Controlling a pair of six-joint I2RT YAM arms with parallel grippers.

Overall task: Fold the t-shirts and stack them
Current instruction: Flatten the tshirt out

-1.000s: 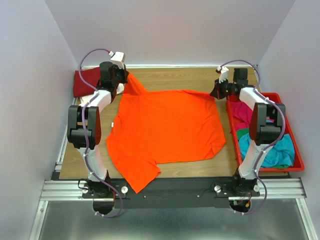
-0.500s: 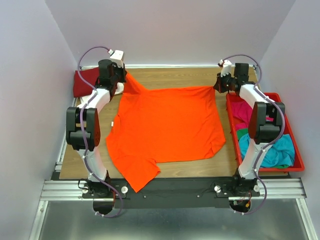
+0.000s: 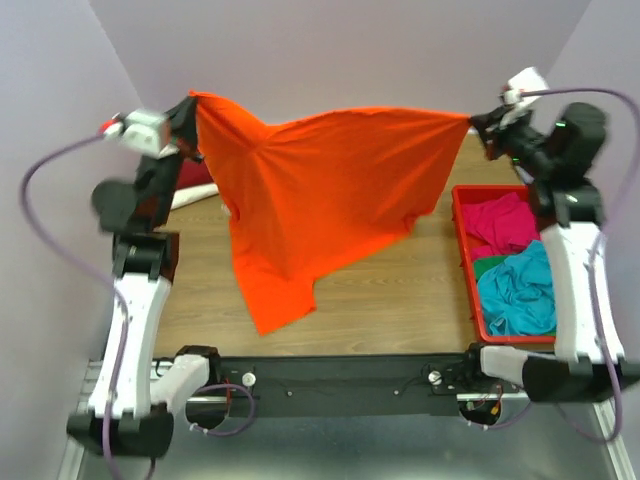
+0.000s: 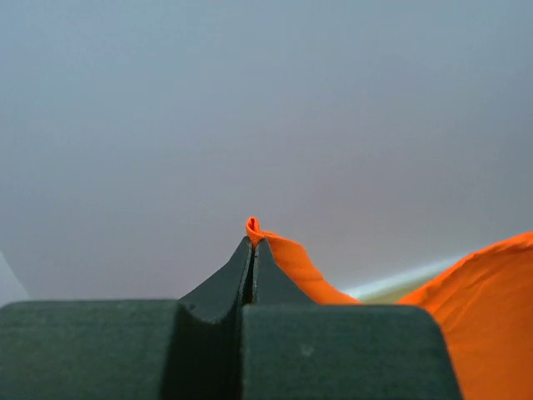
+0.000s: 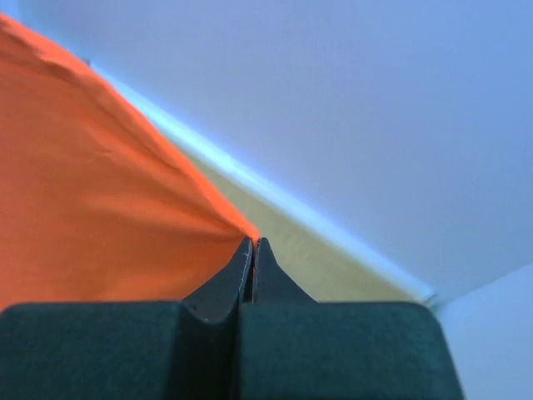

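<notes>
I am pinching one upper corner of the orange t-shirt (image 3: 320, 180) with my left gripper (image 3: 188, 108), jaws fully closed on the cloth, and the opposite corner with my right gripper (image 3: 478, 122), likewise closed; the shirt is hanging stretched between them above the table (image 3: 400, 290)

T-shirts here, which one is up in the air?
The bright orange cloth t-shirt, stretched between the left hand and right hand; the magenta pink t-shirt and teal t-shirt lie in the red plastic tray.
</notes>
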